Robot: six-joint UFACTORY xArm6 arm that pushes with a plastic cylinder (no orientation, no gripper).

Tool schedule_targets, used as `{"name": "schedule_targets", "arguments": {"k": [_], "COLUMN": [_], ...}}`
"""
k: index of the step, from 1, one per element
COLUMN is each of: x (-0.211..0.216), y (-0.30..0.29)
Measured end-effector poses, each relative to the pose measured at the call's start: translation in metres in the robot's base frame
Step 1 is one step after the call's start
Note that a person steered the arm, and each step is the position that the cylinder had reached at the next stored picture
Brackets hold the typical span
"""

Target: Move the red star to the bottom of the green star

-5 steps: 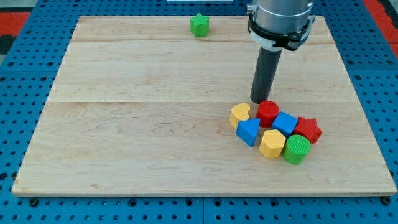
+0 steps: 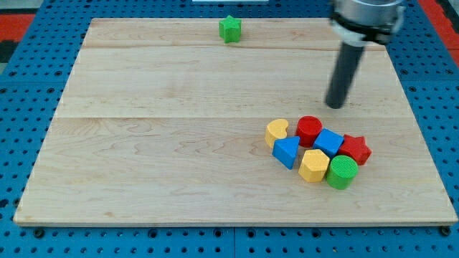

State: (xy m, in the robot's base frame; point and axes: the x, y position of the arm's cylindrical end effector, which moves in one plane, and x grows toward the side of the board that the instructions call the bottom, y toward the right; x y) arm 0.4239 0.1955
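My rod is dark, nearly black, down to my tip [image 2: 335, 107], and the board [image 2: 165, 143] under it is pale blond wood with faint grain, lying on a bright blue base [image 2: 21, 86] dotted with dark holes. The green star [image 2: 229, 29] is vivid green; the red star [image 2: 356, 150] and the red cylinder [image 2: 309, 130] share one strong red. The yellow heart [image 2: 276, 132] and yellow hexagon block [image 2: 313, 165] are warm yellow, the blue triangle [image 2: 286, 152] and blue cube [image 2: 328, 142] mid blue, and the green cylinder [image 2: 342, 172] bright green.
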Motion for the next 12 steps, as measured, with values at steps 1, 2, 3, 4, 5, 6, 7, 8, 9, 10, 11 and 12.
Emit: {"name": "schedule_targets", "arguments": {"k": [1, 2, 3, 4, 5, 6, 7, 8, 9, 10, 11, 12], "x": [0.050, 0.112, 0.119, 0.076, 0.028, -0.015, -0.037, -0.048, -0.084, -0.105, -0.129, -0.121], "y": [0.054, 0.063, 0.011, -0.033, -0.067, -0.094, -0.086, -0.069, -0.067, -0.038, -0.051, -0.114]}}
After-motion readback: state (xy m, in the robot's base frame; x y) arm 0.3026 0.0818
